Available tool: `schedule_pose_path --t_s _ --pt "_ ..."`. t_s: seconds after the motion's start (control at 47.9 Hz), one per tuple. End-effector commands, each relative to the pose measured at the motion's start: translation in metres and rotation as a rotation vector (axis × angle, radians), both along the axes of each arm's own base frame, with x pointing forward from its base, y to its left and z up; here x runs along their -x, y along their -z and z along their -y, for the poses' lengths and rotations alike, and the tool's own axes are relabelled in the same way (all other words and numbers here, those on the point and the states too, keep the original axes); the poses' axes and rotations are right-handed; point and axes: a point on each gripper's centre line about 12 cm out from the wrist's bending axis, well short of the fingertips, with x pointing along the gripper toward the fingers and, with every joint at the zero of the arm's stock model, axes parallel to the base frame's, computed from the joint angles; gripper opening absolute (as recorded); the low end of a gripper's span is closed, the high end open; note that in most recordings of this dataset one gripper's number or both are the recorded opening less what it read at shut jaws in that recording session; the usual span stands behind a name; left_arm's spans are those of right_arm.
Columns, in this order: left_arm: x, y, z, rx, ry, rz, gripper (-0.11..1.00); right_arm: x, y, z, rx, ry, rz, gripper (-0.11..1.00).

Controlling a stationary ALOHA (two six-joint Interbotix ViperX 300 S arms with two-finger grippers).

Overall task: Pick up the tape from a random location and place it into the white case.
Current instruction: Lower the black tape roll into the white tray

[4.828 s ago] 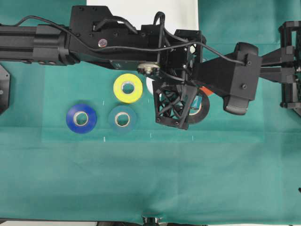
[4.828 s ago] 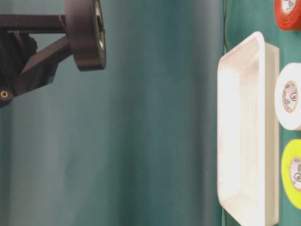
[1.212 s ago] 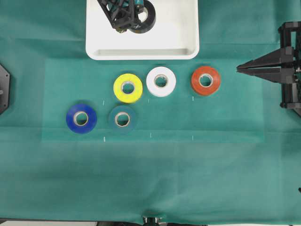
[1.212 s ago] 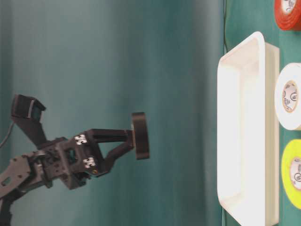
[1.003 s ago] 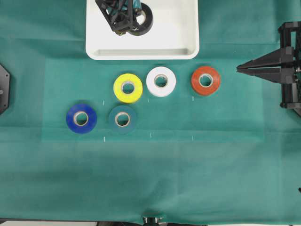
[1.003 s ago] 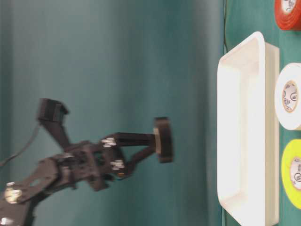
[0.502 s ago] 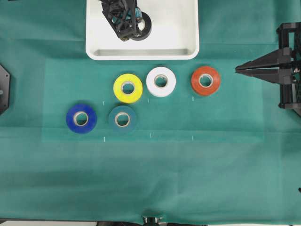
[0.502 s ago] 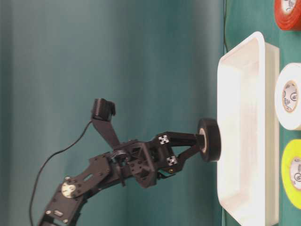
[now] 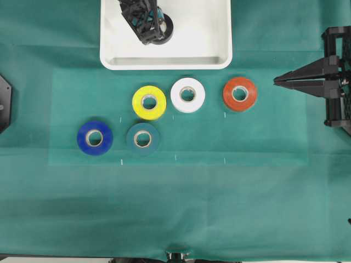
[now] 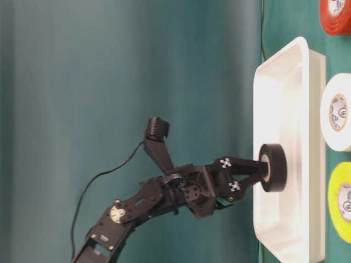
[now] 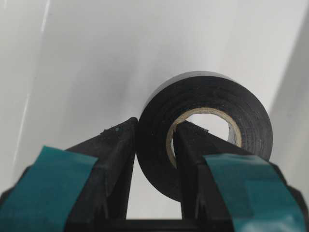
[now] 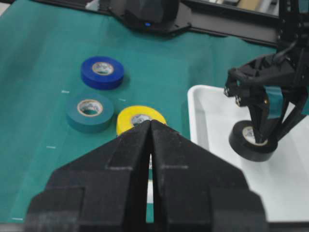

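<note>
The tape (image 9: 166,26) is a black roll with a pale core, held flat over the left half of the white case (image 9: 164,61). My left gripper (image 9: 155,33) is shut on it, one finger through the core and one on the outer wall, as the left wrist view shows on the tape (image 11: 154,154). In the table-level view the tape (image 10: 272,167) sits below the rim of the white case (image 10: 285,98), close to its floor. My right gripper (image 9: 277,82) rests shut at the right edge, holding nothing.
On the green cloth in front of the case lie a yellow roll (image 9: 149,102), a white roll (image 9: 187,94), a red roll (image 9: 239,93), a blue roll (image 9: 95,137) and a dark teal roll (image 9: 142,138).
My left gripper has come down with the tape from above the case to below its rim. The right arm has stayed still.
</note>
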Motion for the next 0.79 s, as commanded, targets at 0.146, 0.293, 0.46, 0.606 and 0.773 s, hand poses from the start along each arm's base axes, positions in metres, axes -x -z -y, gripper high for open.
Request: schedule_pose_path --t_s 0.146,0.293,0.46,0.606,0.773 --pt "-0.0048 -0.0007 -0.0078 -0.022 -0.008 0.039 0.20 -0.0030 -0.0083 0.0000 0.002 0.000 0.023 0.00" --pt "-0.0050 0.0006 -0.0079 -0.022 -0.006 0.037 0.20 -0.0033 -0.0080 0.0000 0.003 -0.001 0.021 0.00" --pt "-0.0049 0.0000 -0.0076 -0.019 -0.009 0.038 0.20 -0.0032 -0.0089 0.0000 0.002 0.000 0.025 0.00" --pt "-0.0050 -0.0003 -0.0076 -0.016 -0.014 0.039 0.21 -0.0031 -0.0084 0.0000 0.003 -0.001 0.020 0.00" --pt "-0.0043 -0.0025 -0.0071 -0.018 -0.014 0.046 0.51 -0.0033 -0.0090 0.0000 0.003 -0.001 0.021 0.00"
